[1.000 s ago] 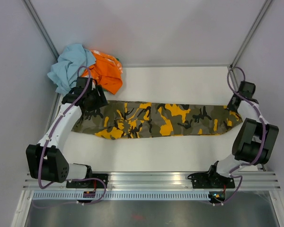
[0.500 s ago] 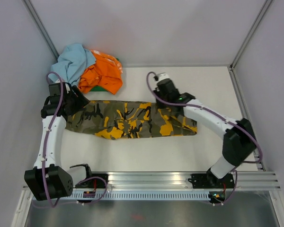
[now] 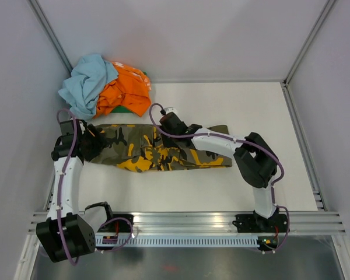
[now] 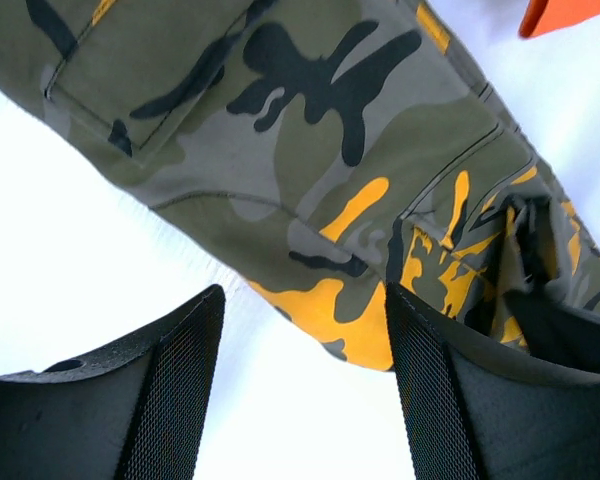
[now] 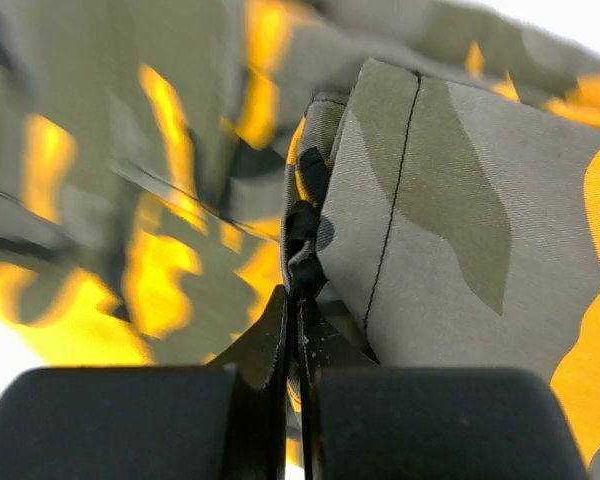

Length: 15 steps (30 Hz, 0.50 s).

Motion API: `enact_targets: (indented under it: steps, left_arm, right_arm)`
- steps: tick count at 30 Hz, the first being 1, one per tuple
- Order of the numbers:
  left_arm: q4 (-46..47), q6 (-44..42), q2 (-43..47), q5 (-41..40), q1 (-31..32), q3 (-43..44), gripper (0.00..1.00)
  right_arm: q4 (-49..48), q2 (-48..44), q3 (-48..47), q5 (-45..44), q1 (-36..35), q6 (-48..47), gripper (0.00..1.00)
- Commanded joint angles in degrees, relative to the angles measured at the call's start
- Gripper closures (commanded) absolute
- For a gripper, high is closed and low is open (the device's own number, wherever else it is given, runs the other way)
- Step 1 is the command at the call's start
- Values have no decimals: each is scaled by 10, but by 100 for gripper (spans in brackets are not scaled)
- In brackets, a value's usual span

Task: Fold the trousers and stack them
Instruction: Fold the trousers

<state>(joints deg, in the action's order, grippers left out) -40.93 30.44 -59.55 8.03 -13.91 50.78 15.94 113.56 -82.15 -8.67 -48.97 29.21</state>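
Left claw [image 4: 302,305]: spread wide, gripping nothing, just above the trousers' [image 3: 134,150] left end
Trousers: long axis runs left to right across my table [image 3: 239,105], right end doubled back
Right claw [image 5: 298,325]: pinched shut on a hem fold (seam showing), over mid-length
Coming move: I judge it runs leftward along that axis; right claw carries, left is nearer the target end

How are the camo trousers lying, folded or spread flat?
Partly folded: the right gripper pinches the trousers by a leg end, doubled back over their middle.
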Motion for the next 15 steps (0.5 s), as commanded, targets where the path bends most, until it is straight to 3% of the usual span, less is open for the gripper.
enact_targets:
  steps: [1, 9, 15]
  left_arm:
    - [-3, 6, 19, 16, -2, -6, 29]
    - [4, 8, 14, 14, -2, -9, 29]
    - [1, 7, 6, 4, -7, -8, 29]
  right_arm:
    - [-99, -28, -34, 12, -9, 63, 100]
    - [-155, -90, -8, 13, -23, 66, 100]
    - [-137, -21, -67, 11, -64, 42, 100]
